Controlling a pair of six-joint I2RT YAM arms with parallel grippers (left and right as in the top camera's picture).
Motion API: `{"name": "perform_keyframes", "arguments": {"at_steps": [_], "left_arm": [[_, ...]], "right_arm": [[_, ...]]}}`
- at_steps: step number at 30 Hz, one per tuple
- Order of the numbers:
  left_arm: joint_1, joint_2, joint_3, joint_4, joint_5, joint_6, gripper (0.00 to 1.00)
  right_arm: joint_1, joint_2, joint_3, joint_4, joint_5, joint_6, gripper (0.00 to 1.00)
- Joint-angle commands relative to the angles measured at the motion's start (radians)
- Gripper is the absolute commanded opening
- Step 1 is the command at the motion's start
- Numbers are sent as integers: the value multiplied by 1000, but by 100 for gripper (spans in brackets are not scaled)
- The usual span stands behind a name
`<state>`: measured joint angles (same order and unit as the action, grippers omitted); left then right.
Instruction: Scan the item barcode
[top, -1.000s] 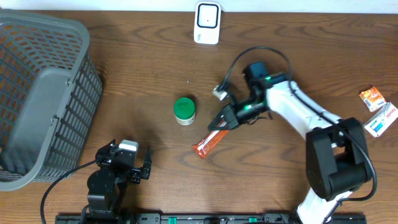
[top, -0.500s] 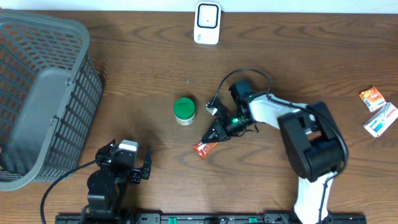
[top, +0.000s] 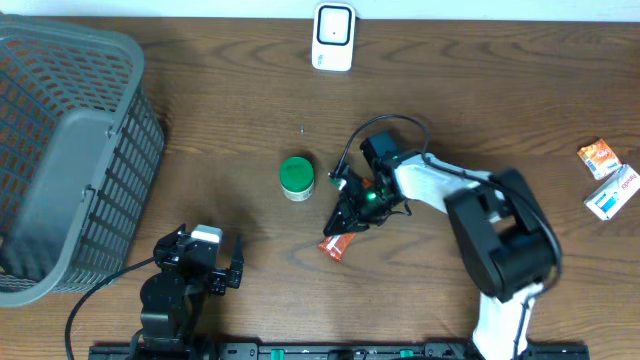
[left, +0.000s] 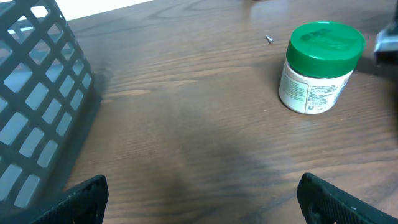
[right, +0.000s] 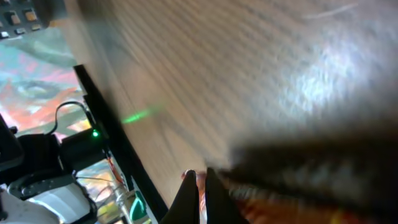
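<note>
Since a second ago my right arm (top: 440, 185) has folded in toward the bench's (top: 220, 100) near edge. The orange snack packet (top: 335, 245) has come with it, still lying stretched out, partly hidden under my gripper.

Far left stands the grey plastic basket (top: 70, 150); its lattice wall fills the left of my left wrist view. Just right of it, at the near edge, sits my left arm (top: 185, 270), its jaws spread wide with nothing between them, and only the black fingertips (left: 81, 199) show at the bottom corners of that wrist view.

Past them the green-lidded jar (top: 296, 178) stands upright on the wood, with a tiny screw (left: 268, 39) lying just beyond it.

Next comes the snack packet, near the middle of the bench, just right of the jar and nearer the front edge. My right jaws are pressed together over its middle; my right wrist view is blurred but shows orange at the pinched tips.

The white barcode scanner (top: 333, 37) sits at the far edge, well apart from the packet.

Far right lie an orange sachet (top: 598, 157) and a white-and-blue pack (top: 612, 193), side by side.
</note>
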<state>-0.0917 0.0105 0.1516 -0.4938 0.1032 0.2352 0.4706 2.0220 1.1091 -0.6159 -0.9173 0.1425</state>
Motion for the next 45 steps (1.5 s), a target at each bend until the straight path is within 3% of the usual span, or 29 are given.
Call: {"name": "perform_keyframes", "arguments": {"at_steps": [1, 10, 25, 33, 38, 45], "left_arm": [[3, -6, -11, -14, 9, -9, 98], [3, -6, -11, -14, 10, -9, 98], [3, -6, -11, -14, 9, -9, 98], [3, -6, -11, -14, 9, -9, 98], [3, -6, -11, -14, 9, -9, 98], [3, -6, -11, -14, 9, -9, 98]], "right_arm": [[10, -141, -1, -27, 37, 10, 1], [13, -108, -37, -73, 37, -24, 1], [10, 219, -77, 112, 131, 55, 1], [10, 219, -77, 119, 198, 112, 1], [10, 224, -77, 104, 265, 253, 1], [11, 165, -69, 67, 201, 148, 1]]}}
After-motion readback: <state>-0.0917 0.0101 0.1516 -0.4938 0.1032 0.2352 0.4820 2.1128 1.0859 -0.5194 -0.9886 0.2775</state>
